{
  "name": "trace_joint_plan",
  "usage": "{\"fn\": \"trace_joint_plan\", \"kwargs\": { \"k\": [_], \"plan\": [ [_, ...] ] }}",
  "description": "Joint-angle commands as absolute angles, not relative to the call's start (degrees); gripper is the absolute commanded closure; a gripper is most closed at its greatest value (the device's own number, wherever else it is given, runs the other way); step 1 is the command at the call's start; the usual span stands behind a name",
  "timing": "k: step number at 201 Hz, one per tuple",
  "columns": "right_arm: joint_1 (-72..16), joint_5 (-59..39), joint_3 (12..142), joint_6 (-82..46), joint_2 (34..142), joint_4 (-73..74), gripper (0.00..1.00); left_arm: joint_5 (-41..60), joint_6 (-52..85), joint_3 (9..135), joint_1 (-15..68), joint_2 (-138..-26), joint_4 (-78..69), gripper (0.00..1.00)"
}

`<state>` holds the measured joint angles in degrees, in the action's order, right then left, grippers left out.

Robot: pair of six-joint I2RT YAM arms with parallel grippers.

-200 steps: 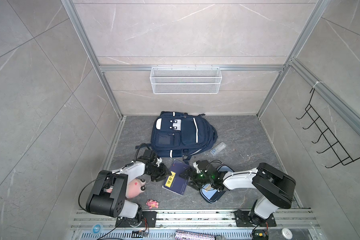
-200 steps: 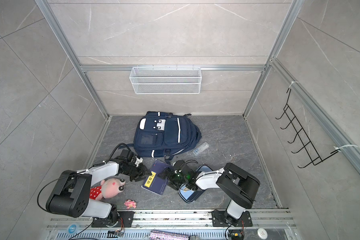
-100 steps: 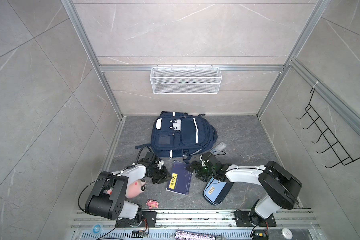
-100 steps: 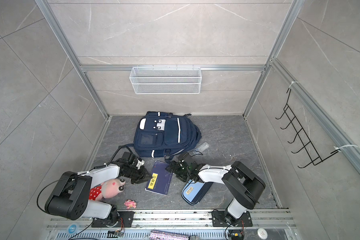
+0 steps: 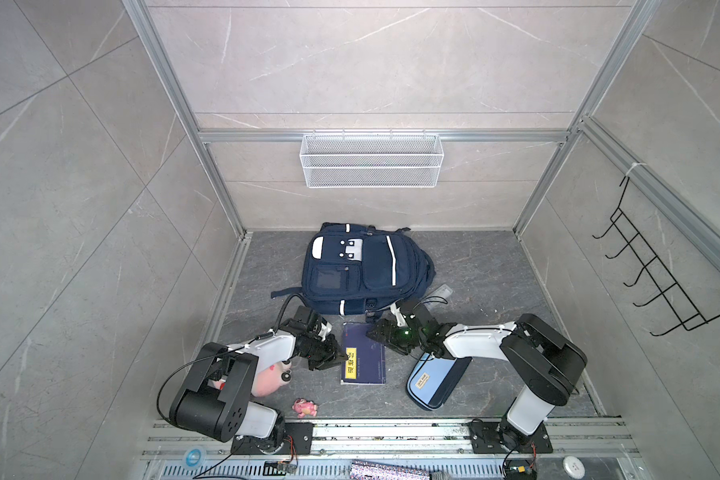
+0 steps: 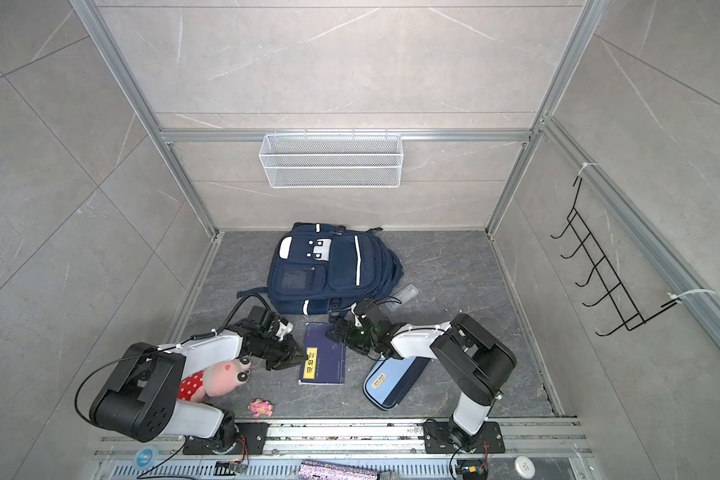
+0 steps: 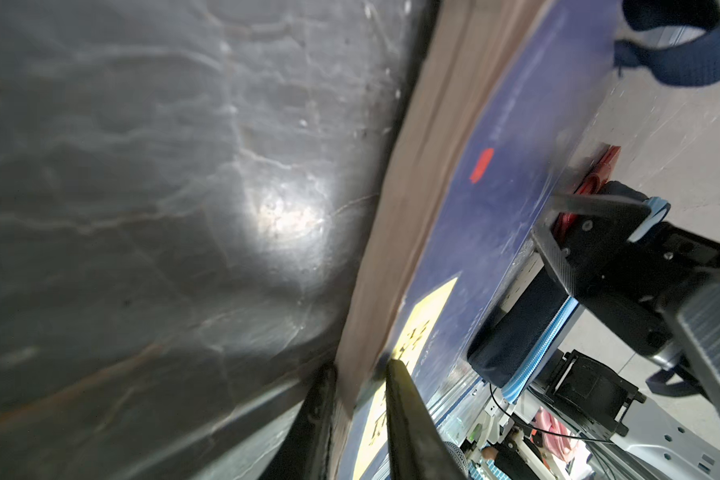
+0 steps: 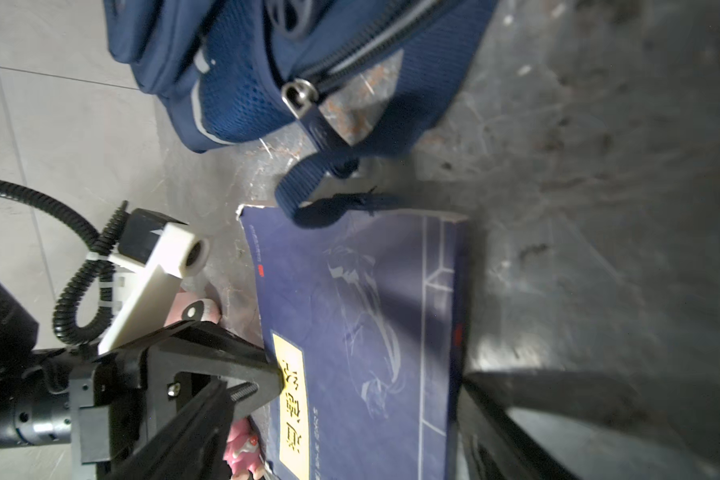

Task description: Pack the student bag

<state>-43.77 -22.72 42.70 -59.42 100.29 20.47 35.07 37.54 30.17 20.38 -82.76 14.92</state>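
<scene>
The student bag [image 5: 366, 270] lies flat on the grey surface [image 5: 474, 266] at twelve o'clock from the blue book [image 5: 368, 357], whose nine o'clock edge the left hand [image 5: 341, 356] pinches, while the right hand [image 5: 381, 334], spread open, sits at its one o'clock corner.

book [image 5: 366, 357] straightened | left end effector [image 5: 344, 358] narrowed onto edge | right end effector [image 5: 377, 333] advanced

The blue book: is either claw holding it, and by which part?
The left gripper pinches the blue book at its long edge, beside the yellow label. The right gripper is open, holding nothing.
</scene>
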Motion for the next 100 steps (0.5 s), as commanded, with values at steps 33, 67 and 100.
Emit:
{"fn": "trace_joint_plan", "kwargs": {
  "k": [33,67,100],
  "plan": [
    [-46.3,-36.5,41.4,-55.7,105.4,21.5,0.31,28.5,39.1,28.8,23.2,-87.5,19.3,0.75],
    [-46.3,-35.6,42.0,-54.0,103.2,19.4,0.47,28.4,39.5,28.4,23.2,-86.0,18.8,0.75],
    [-46.2,-32.4,44.3,-50.0,99.7,12.9,0.83,28.3,39.5,28.3,23.2,-84.1,18.7,0.75]
  ]
}}
